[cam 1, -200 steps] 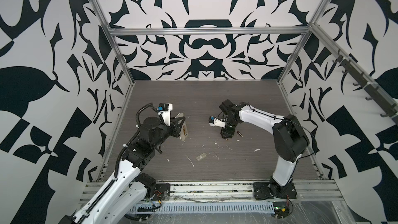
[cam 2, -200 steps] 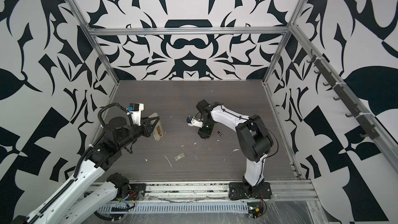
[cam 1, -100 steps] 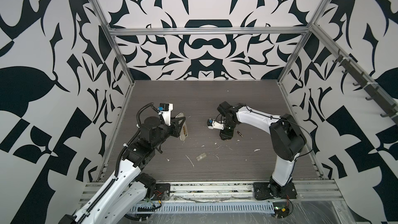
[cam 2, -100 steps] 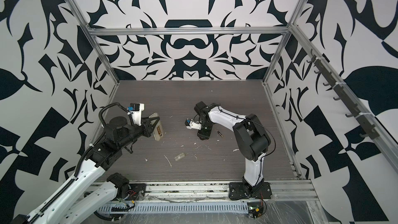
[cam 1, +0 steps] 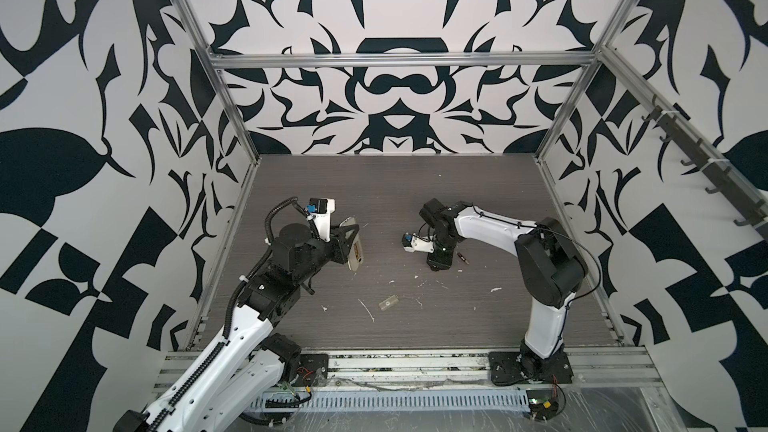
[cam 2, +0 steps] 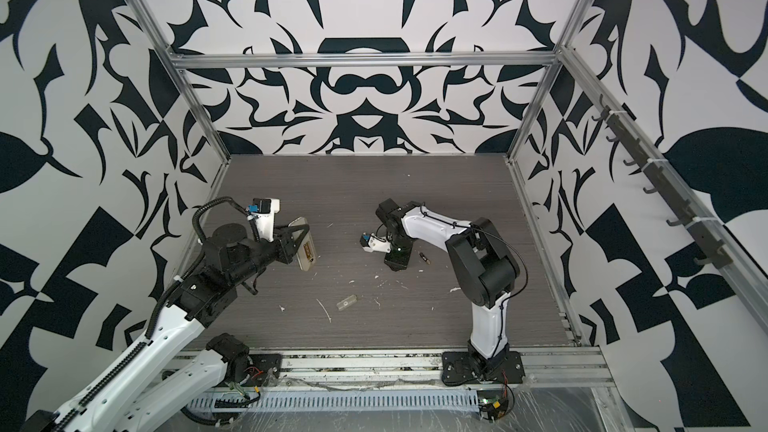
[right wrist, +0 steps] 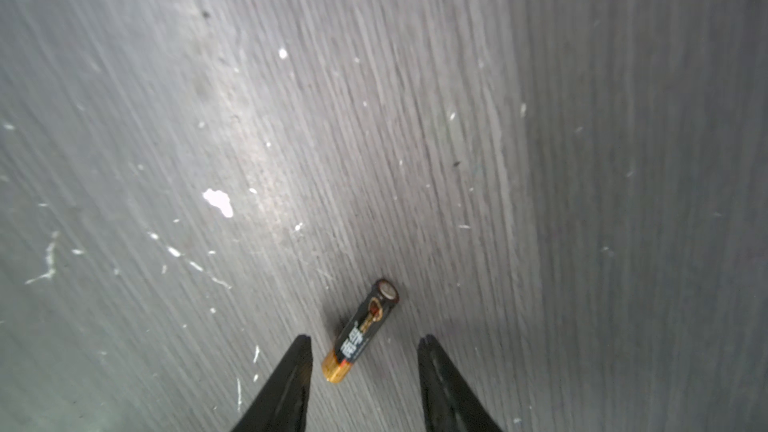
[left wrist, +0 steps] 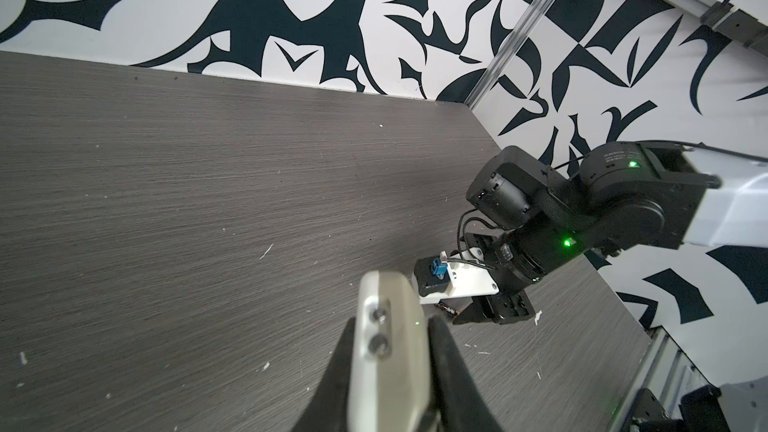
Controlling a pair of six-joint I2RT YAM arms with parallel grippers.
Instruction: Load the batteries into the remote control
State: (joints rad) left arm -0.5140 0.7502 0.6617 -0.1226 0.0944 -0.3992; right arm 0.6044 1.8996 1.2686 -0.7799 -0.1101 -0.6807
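The remote control is off the table, on the left side of the workspace. The left claw pinches it across its thickness. It is held on edge and tilted, one end higher than the other. In both top views the face turned toward the middle of the table carries a small dark, brownish patch, too small to make out. In the left wrist view its pale rounded end sticks out past the two black fingers, which press against its two broad faces.

One battery lies flat on the table near the middle, well apart from the remote control. It is black, with a gold band at one end and a silvery cap at the other. The right claw points down at the table just beside it, its jaws spread. In the right wrist view the gold end lies between the two black fingertips, nearer one than the other. As far as that view shows, it touches neither.

Nearer the front edge, between the two arms, a small translucent cover piece lies flat on the table, apart from the battery and from both claws. White scraps are scattered over the dark wood-grain surface around it and below the right claw.
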